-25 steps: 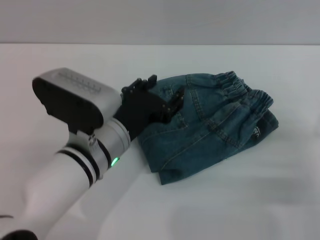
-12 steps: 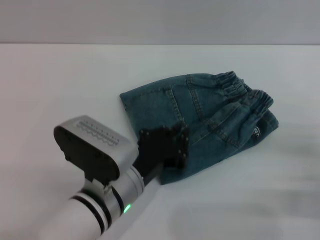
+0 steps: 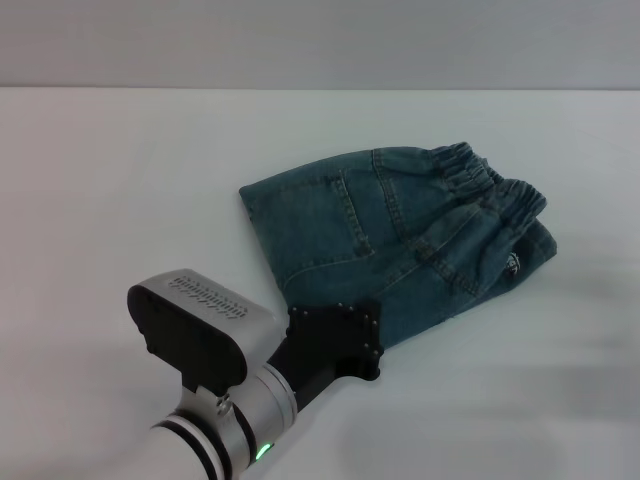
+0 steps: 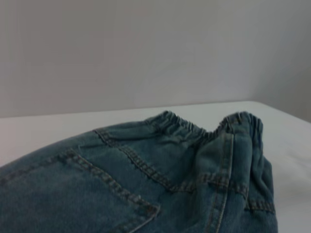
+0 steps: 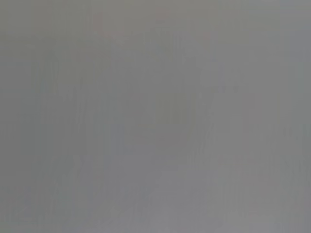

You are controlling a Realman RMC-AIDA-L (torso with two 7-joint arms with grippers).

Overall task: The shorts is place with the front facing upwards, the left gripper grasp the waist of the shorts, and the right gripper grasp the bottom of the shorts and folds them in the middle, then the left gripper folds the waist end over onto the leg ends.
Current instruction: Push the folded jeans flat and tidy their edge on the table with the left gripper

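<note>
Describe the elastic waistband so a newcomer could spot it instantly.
On the white table lies one folded pair of denim shorts, right of centre. The elastic waistband is its puckered, gathered edge at the far right end, unlike the flat stitched denim elsewhere, and opposite the left gripper.

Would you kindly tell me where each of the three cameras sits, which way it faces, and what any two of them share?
Head view: on the robot's head, facing forward and down at the white table and the folded blue-green denim shorts; the left gripper, black on a silver-grey arm, shows at the shorts' near edge.
Left wrist view: low on the left arm, looking across the shorts to their puckered elastic waistband; no part of the robot shows.
Right wrist view: only plain grey; nothing of the robot shows.
Shared: head and left wrist views both show the shorts and waistband.
</note>
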